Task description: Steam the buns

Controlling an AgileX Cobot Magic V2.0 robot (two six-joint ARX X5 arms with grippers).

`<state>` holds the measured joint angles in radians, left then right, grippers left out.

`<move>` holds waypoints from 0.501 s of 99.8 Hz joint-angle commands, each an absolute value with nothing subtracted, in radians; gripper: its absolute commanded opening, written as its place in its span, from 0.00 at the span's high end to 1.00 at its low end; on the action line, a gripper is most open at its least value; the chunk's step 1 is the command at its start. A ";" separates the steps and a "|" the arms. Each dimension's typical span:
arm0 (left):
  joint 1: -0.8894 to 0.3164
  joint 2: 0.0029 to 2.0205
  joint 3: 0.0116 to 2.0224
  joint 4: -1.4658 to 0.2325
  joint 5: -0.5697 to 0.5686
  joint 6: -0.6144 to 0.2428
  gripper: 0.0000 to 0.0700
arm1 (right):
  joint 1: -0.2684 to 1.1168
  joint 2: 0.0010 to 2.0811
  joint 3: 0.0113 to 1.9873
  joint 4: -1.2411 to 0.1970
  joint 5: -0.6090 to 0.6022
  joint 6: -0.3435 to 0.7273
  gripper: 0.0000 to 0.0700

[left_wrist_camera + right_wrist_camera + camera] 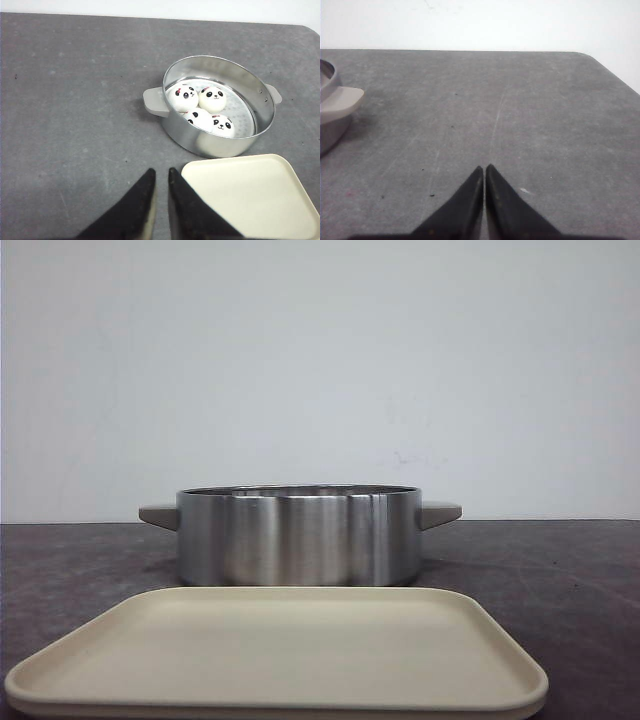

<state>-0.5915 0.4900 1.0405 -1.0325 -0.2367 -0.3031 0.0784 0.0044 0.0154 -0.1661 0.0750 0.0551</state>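
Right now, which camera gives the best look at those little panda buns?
The left wrist view: it looks down into the steel steamer and shows all four buns. The front view shows only the steamer's outer wall, hiding them. The right wrist view catches just one steamer handle.

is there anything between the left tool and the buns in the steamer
Only the steamer's near wall. The four buns sit inside the open, lidless steamer, so they are reachable from above. The table between the left tool and the steamer looks bare; the cream tray lies off to one side.
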 commanded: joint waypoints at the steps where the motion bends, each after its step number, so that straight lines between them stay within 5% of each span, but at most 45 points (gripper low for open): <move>1: -0.597 0.495 1.057 -1.025 -0.239 -0.303 1.00 | 0.079 0.004 0.012 -0.158 0.078 0.045 0.99; 37: -0.487 0.480 1.054 -1.017 -0.238 -0.257 1.00 | 0.079 0.004 0.012 -0.158 0.078 0.045 0.99; 50: -0.377 0.404 0.950 -0.829 -0.213 -0.196 1.00 | 0.079 0.004 0.012 -0.158 0.078 0.045 0.99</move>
<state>-0.4076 0.4374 0.9951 -0.9276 -0.2337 -0.2543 0.0784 0.0044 0.0154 -0.1661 0.0750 0.0551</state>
